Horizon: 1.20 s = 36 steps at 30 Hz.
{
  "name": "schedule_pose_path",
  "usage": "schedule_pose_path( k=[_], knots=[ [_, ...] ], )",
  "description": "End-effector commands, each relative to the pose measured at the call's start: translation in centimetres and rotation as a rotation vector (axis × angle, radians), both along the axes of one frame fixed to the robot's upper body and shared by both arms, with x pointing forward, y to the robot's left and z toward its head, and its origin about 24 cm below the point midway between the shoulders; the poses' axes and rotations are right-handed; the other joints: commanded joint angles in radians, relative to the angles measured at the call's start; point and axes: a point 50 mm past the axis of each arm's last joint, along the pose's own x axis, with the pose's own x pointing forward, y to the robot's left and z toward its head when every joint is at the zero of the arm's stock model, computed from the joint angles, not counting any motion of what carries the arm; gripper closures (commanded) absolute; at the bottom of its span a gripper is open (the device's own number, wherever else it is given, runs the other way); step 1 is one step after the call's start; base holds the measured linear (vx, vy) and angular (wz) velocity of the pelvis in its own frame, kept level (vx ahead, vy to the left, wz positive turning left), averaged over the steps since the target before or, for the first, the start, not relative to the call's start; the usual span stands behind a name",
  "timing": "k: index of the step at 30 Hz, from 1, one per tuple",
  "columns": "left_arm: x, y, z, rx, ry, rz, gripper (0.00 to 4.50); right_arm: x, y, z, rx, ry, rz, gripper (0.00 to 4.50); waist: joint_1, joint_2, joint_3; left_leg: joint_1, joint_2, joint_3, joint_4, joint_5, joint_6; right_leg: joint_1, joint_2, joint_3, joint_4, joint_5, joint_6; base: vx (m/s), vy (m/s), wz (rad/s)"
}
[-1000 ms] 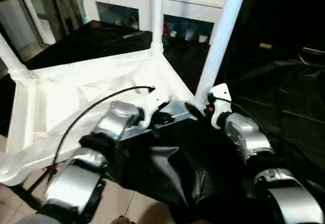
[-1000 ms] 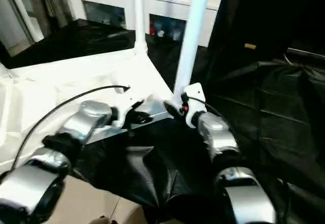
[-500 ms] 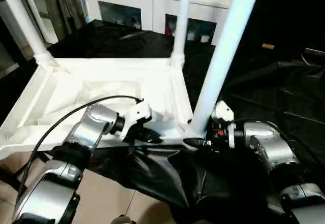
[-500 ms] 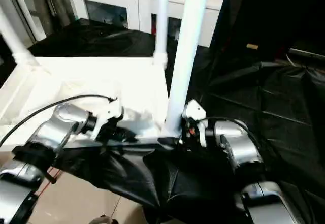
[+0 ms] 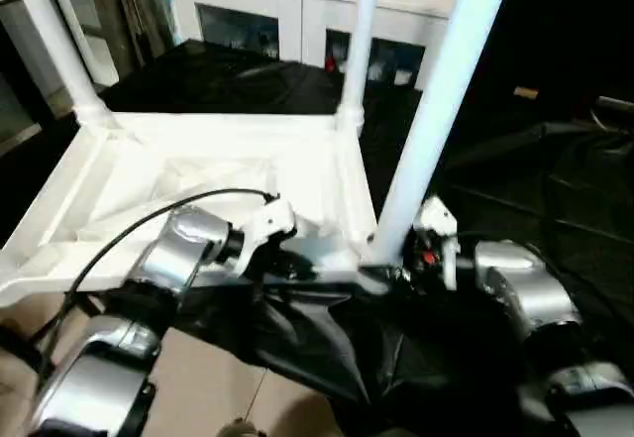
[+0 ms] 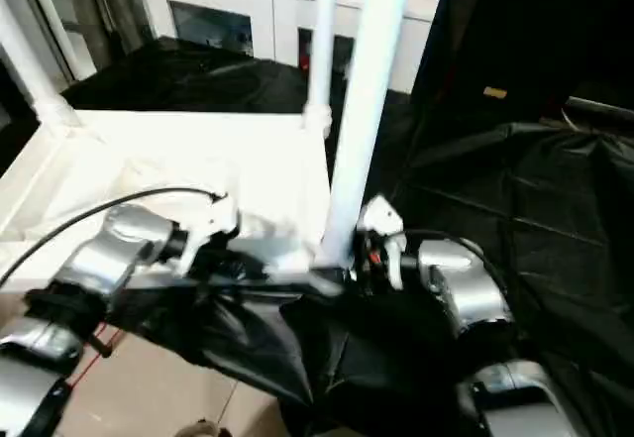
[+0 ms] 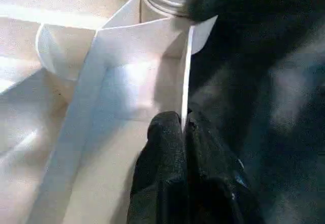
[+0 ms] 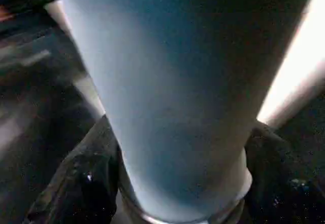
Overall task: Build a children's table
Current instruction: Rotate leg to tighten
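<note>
Black crinkled sheeting point(image 5: 555, 169) underlies the upturned white plastic tabletop point(image 5: 178, 174), smooth tapered legs point(image 5: 441, 100) rising. Left tool point(image 7: 184, 130) is pinched on its thin rim; right tool point(image 8: 175, 183) straddles the nearest leg's base.

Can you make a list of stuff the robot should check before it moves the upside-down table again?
1. Left pincer pinching the thin rim of the white plastic upside-down tabletop: ok.
2. Right pincer fingers on both sides of the nearest long white tube leg, at its base: ok.
3. Right pincer squeezing that leg firmly: cannot tell.
4. Three legs seen standing in corner sockets: ok.
5. Fourth leg fitted: cannot tell.
6. Black plastic sheet kept out from under the rim: cannot tell.
</note>
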Motion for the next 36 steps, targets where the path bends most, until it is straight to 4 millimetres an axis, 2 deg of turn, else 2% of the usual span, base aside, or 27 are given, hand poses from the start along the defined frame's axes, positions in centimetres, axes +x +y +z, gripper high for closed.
schedule_pose_path(
  k=[1,3,4,7,8,10,11,13,18,23,24,25,28,31,33,36],
  knots=[
    [1.2,-2.5,1.6,-0.080,-0.074,0.068,4.50,-0.3,1.6,-2.5,-0.080,0.081,-0.094,1.75,-0.005,-0.008,-0.057,0.017,0.024,-0.012,-0.070,-0.271,-0.017,0.042,-0.075,0.042,-0.089,-0.352,-0.174,0.000,0.000,0.00],
    [1.7,-3.4,1.7,-0.086,-0.096,0.121,4.50,0.3,1.9,-2.8,-0.067,0.112,-0.228,1.76,-0.012,-0.005,-0.057,0.015,0.025,-0.010,-0.069,-0.264,-0.010,0.041,-0.074,0.045,-0.089,-0.316,-0.178,0.000,0.000,0.00],
    [1.8,-3.6,1.8,-0.087,-0.103,0.139,4.50,0.5,2.0,-2.9,-0.064,0.119,-0.263,1.76,-0.014,-0.007,-0.059,0.015,0.021,-0.008,-0.066,-0.255,-0.001,0.042,-0.070,0.045,-0.087,-0.281,-0.186,0.000,0.000,0.00],
    [2.3,-4.4,1.9,-0.088,-0.121,0.201,4.50,0.9,2.6,-3.1,-0.069,0.126,-0.367,1.76,-0.013,-0.004,-0.060,0.012,0.022,-0.007,-0.065,-0.229,0.008,0.043,-0.072,0.047,-0.084,-0.247,-0.186,0.000,0.000,0.00],
    [2.5,-5.0,1.9,-0.092,-0.127,0.222,4.50,1.0,3.4,-3.2,-0.084,0.113,-0.369,1.76,-0.012,0.003,-0.064,0.013,0.021,-0.008,-0.064,-0.217,0.003,0.044,-0.070,0.045,-0.080,-0.223,-0.191,0.000,0.000,0.00],
    [2.5,-5.7,1.9,-0.099,-0.125,0.224,4.50,0.8,4.8,-3.2,-0.081,0.088,-0.310,1.76,-0.013,-0.001,-0.063,0.012,0.022,-0.007,-0.063,-0.219,0.007,0.046,-0.068,0.044,-0.079,-0.189,-0.201,0.000,0.000,0.00],
    [2.3,-5.9,1.8,-0.101,-0.118,0.206,4.50,0.7,5.2,-3.3,-0.071,0.096,-0.290,1.41,-0.012,-0.002,-0.063,0.010,0.021,-0.006,-0.063,-0.219,0.016,0.048,-0.068,0.044,-0.078,-0.172,-0.205,0.000,0.000,0.00],
    [2.2,-6.1,1.7,-0.101,-0.113,0.185,4.50,0.6,5.4,-3.3,-0.057,0.109,-0.273,1.06,-0.011,-0.001,-0.063,0.010,0.021,-0.006,-0.063,-0.216,0.027,0.050,-0.069,0.044,-0.077,-0.158,-0.210,0.000,0.000,0.00],
    [1.6,-5.3,1.2,-0.096,-0.095,0.124,4.50,1.0,4.5,-2.6,-0.063,0.064,-0.232,0.85,-0.012,0.000,-0.061,0.011,0.023,-0.008,-0.066,-0.249,0.025,0.049,-0.072,0.044,-0.084,-0.221,-0.199,0.000,0.000,0.00],
    [1.1,-4.6,1.1,-0.099,-0.082,0.053,4.50,0.7,3.9,-1.3,0.012,0.004,-0.062,0.85,-0.010,-0.003,-0.064,0.005,0.024,-0.004,-0.059,-0.197,0.061,0.055,-0.069,0.043,-0.071,-0.108,-0.228,0.000,0.000,0.00],
    [1.0,-4.6,1.2,-0.103,-0.079,0.041,4.50,0.6,3.7,-1.2,0.019,0.002,-0.044,0.85,-0.010,-0.003,-0.064,0.005,0.024,-0.004,-0.059,-0.193,0.062,0.055,-0.067,0.042,-0.070,-0.106,-0.231,0.000,0.000,0.00],
    [0.2,-4.0,1.3,-0.127,-0.056,-0.060,4.50,-0.2,3.0,-0.4,0.060,-0.017,0.108,0.85,-0.006,-0.005,-0.062,0.006,0.026,-0.003,-0.059,-0.200,0.068,0.057,-0.069,0.040,-0.073,-0.123,-0.234,0.000,0.000,0.00],
    [-0.3,-3.4,1.3,-0.129,-0.033,-0.121,4.50,-0.9,2.6,-0.1,0.064,-0.023,0.217,0.85,-0.001,-0.005,-0.064,0.004,0.030,-0.003,-0.057,-0.195,0.087,0.057,-0.069,0.041,-0.069,-0.110,-0.234,0.000,0.000,0.00],
    [-0.9,-1.9,1.1,-0.088,-0.017,-0.179,4.50,-1.9,1.6,0.2,0.059,-0.001,0.341,0.85,0.000,-0.003,-0.060,0.009,0.032,-0.001,-0.059,-0.220,0.082,0.049,-0.069,0.041,-0.076,-0.162,-0.235,0.000,0.000,0.00],
    [-1.0,-1.4,1.1,-0.082,-0.012,-0.190,4.50,-2.1,1.4,0.2,0.048,0.013,0.375,0.85,0.001,-0.001,-0.060,0.007,0.033,-0.003,-0.062,-0.228,0.071,0.050,-0.068,0.041,-0.074,-0.179,-0.232,0.000,0.000,0.00],
    [-1.1,-0.9,1.1,-0.071,-0.009,-0.197,4.50,-2.5,1.0,0.1,0.030,0.028,0.415,0.85,0.001,-0.007,-0.058,0.008,0.032,-0.003,-0.063,-0.238,0.057,0.048,-0.070,0.042,-0.077,-0.204,-0.226,0.000,0.000,0.00]
  ],
)
